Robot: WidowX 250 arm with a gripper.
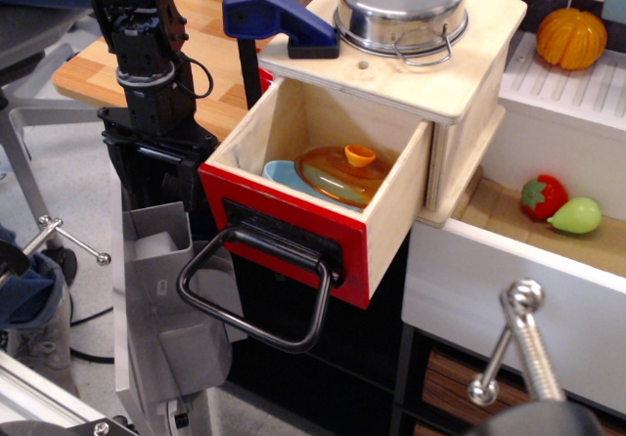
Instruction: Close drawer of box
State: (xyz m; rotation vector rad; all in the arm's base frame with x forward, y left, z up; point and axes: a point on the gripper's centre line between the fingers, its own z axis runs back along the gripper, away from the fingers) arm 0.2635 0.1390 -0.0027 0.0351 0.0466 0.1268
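Left of the drawer (pixel 323 187) hangs the pincer (pixel 161 177), dark against dark; can't tell if its fingers are apart or together, nothing visibly held. Drawer sits pulled out of the box (pixel 460 94), just right of the pincer, black handle (pixel 256 294) drooping. No readable writing.

Drawer (pixel 323 177) is pulled well out of the box (pixel 460 84), red front (pixel 284 223) facing the camera, black loop handle (pixel 256 299) hanging down from it. Inside: a blue dish (pixel 284 174) with an orange lid (pixel 337 172) on top. Steel pot (pixel 401 6) sits upside down on the box top, blue clamp (pixel 279 18) just beside it. Robot arm (pixel 152 74) stands left of the drawer, not touching it; can't make out the tool. White sink (pixel 509 289) at right holds a toy strawberry (pixel 543 196) and pear (pixel 575 215); pumpkin (pixel 570 37) above.
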